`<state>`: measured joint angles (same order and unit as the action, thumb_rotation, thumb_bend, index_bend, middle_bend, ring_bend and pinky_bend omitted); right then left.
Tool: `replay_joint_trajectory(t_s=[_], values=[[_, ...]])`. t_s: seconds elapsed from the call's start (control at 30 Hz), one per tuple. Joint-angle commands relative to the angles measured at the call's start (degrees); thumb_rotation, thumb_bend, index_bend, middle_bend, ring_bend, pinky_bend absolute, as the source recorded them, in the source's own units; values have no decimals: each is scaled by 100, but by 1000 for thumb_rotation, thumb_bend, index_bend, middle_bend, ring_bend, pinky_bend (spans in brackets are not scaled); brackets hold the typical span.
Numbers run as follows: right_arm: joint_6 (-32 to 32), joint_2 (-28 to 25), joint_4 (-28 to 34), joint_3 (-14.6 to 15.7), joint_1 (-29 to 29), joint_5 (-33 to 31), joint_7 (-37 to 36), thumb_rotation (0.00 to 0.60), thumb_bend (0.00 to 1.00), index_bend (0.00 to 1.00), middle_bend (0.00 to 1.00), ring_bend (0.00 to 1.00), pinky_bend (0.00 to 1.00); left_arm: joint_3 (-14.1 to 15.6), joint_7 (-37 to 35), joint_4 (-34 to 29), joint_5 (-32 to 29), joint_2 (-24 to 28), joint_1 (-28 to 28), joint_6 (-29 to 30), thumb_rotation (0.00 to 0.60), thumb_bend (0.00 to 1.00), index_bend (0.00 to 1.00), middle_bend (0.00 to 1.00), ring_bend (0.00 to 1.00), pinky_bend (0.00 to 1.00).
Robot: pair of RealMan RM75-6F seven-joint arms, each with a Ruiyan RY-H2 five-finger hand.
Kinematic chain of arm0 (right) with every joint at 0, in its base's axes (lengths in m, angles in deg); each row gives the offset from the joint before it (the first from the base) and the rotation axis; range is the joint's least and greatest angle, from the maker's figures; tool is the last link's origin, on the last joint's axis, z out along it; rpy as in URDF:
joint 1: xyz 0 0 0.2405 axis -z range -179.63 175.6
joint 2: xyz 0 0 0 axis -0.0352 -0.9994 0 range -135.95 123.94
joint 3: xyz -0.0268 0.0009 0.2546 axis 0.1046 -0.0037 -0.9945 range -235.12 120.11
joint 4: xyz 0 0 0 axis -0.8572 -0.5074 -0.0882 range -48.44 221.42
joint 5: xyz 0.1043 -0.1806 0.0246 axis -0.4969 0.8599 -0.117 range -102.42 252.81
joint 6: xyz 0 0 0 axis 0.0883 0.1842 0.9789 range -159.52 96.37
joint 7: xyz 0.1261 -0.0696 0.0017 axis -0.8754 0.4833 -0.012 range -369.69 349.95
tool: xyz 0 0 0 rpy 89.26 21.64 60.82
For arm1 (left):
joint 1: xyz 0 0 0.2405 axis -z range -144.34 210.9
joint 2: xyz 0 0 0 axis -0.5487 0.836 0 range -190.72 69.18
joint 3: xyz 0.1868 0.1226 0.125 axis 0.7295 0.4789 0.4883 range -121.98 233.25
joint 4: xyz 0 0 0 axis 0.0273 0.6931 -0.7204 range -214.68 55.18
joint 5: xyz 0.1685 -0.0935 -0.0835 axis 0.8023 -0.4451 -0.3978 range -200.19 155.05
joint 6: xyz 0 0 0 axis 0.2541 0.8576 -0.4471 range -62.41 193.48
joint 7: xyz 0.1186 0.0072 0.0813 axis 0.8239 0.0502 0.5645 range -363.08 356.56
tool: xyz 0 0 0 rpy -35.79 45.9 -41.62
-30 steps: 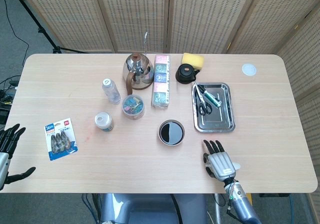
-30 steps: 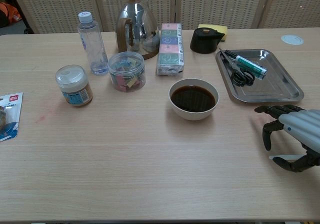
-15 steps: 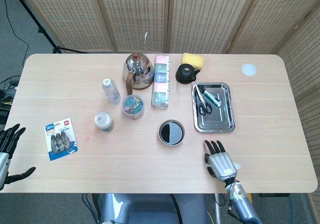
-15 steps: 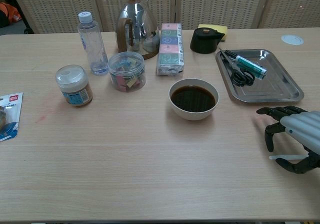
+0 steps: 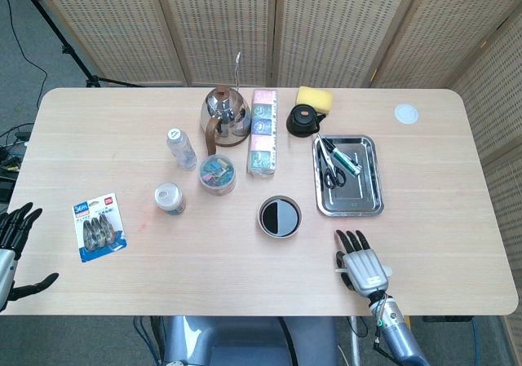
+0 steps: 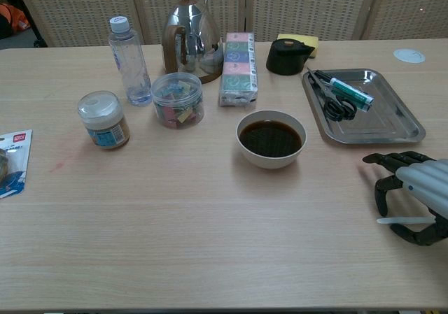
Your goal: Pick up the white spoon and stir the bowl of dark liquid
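Your right hand (image 6: pixel 414 191) sits over the thin white plastic spoon (image 6: pixel 396 220) near the table's front edge, fingers curled round it w/o lifting. Can't tell if it's gripped yet. The white round bowl of dark liquid (image 6: pixel 271 138) waits nearby, to its left. Your left hand (image 5: pixel 12 248) hangs loose off the left edge, holding nothing.

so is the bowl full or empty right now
Filled, not to the brim. In the chest view the bowl holds dark liquid, its surface sitting a little below the white rim; the head view shows the same dark pool inside it.
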<state>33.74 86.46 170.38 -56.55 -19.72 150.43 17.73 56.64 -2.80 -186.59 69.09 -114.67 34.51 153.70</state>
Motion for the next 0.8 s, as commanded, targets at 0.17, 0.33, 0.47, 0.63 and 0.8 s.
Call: replay_joint_trajectory(t_s=[0.17,0.33,0.47,0.63,0.8], values=[[-54,-5,-9,-3,-6,-51,0,600,416,490,30,0,0,1,17,-12,-11,-3,5,-15,600,0,0,0,0,0],[-83,-35,34,-15,-20,-74,-11,600,455,518,30,0,0,7,11,-14,-2,1,3,-15,600,0,0,0,0,0],[-16,-87,102,-30,-18,22,-129,600,466,535,33,0,0,3,8,-13,-11,3,4,-17,600,0,0,0,0,0],[99,-241,326,-85,-22,159,-334,600,480,542,33,0,0,3,1,-15,-15,7,9,-27,600,0,0,0,0,0],[235,-589,897,-238,-56,331,-761,600,509,543,33,0,0,8,-1,-20,-8,10,10,-31,600,0,0,0,0,0]])
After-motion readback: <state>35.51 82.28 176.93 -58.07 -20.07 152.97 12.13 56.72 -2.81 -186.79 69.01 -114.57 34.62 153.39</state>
